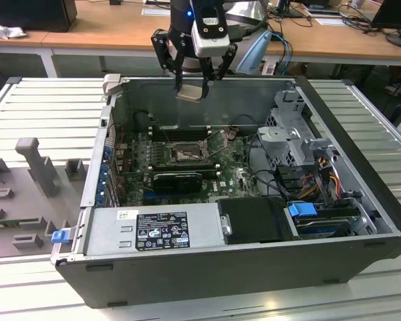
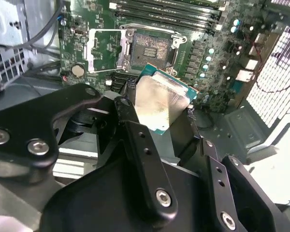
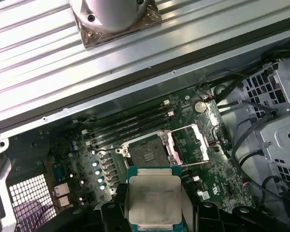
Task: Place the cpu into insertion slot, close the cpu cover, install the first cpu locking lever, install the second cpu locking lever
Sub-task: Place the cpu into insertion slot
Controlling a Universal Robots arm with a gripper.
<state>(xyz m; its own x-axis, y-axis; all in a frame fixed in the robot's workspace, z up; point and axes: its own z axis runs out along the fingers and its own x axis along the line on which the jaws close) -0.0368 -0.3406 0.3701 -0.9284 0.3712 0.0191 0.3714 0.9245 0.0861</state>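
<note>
The chip [image 1: 189, 94] is being held in the upper middle of the exterior view, well above the open computer case [image 1: 361, 200], by the gripper [image 1: 191, 85]. Its fingers [image 2: 140, 145] are being pressed against opposite edges of the chip, pinching it, with the pale metal face being shown in both wrist views. The socket [image 1: 185, 154] is sitting lower down, near the centre of the exterior view, on the green motherboard [image 1: 237, 177], and nothing is being seated in it. In the first wrist view the cover frame [image 3: 197, 142] is being seen swung open just beside the socket [image 3: 150, 153], so the chip is judged not yet placed. For this step to be done well, the chip is best kept level and squared to the socket's rim while being lowered. Its corners are to be matched to the recess, and it is to be set down without pressing or sliding, since the contacts are probably easily bent. The opened cover frame is to be cleared on the way down.
</note>
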